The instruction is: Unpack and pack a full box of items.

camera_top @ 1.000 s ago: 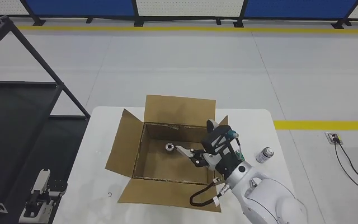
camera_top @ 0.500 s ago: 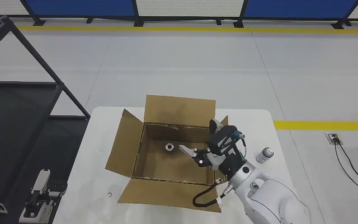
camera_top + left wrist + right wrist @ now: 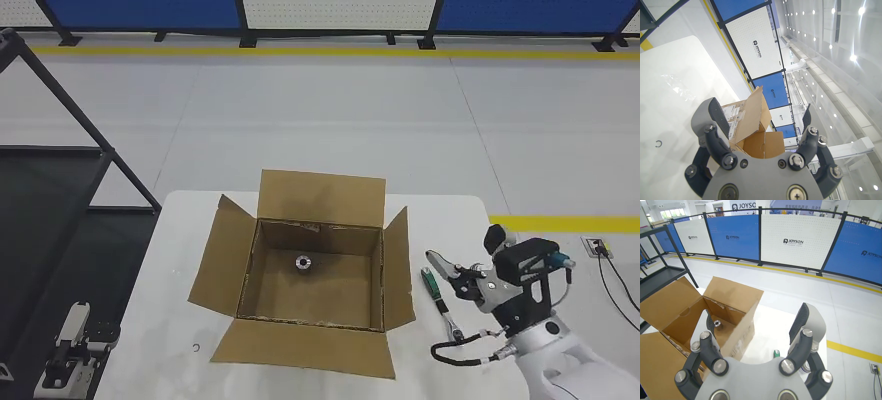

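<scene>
Box [image 3: 320,195]: light, stiff cardboard. Metal collar [image 3: 302,263] on its floor looks dense and slick; pinch across its sides. Right gripper [image 3: 755,316] and left gripper [image 3: 761,111] spread, empty.

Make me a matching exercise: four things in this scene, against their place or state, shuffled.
1 metal part
2 green-handled item
3 C-shaped ring
4 right tool

a open, holding nothing
b on the table, under the right tool
c on the floor of the box
d alone on bare table, off the corner of a box flap

Pairs: 1-c, 2-b, 3-d, 4-a
</scene>
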You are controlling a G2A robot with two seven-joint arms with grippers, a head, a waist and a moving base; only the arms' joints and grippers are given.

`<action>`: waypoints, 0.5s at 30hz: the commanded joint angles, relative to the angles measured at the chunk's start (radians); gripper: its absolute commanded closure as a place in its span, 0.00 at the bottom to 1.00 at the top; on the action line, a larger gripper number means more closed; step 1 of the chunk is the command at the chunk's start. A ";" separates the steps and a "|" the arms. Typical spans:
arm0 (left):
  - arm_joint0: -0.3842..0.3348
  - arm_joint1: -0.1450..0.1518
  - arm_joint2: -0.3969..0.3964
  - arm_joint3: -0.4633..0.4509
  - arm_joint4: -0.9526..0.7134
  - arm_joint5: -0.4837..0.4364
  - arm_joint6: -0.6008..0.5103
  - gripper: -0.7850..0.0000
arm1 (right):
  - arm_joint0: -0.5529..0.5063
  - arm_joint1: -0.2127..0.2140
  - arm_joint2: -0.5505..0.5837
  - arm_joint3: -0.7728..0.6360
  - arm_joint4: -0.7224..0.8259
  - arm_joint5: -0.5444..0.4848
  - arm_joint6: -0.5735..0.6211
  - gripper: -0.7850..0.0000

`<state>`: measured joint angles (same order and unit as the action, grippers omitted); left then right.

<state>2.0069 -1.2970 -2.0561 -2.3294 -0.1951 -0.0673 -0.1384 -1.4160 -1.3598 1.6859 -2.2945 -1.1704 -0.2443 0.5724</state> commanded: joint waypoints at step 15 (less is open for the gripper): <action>0.000 0.000 0.000 0.000 0.000 0.000 0.000 0.00 | -0.085 0.038 0.098 0.186 -0.019 -0.151 0.247 0.00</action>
<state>2.0069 -1.2970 -2.0561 -2.3294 -0.1951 -0.0673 -0.1384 -1.5136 -1.3241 1.7970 -2.1226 -1.1790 -0.3924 0.7881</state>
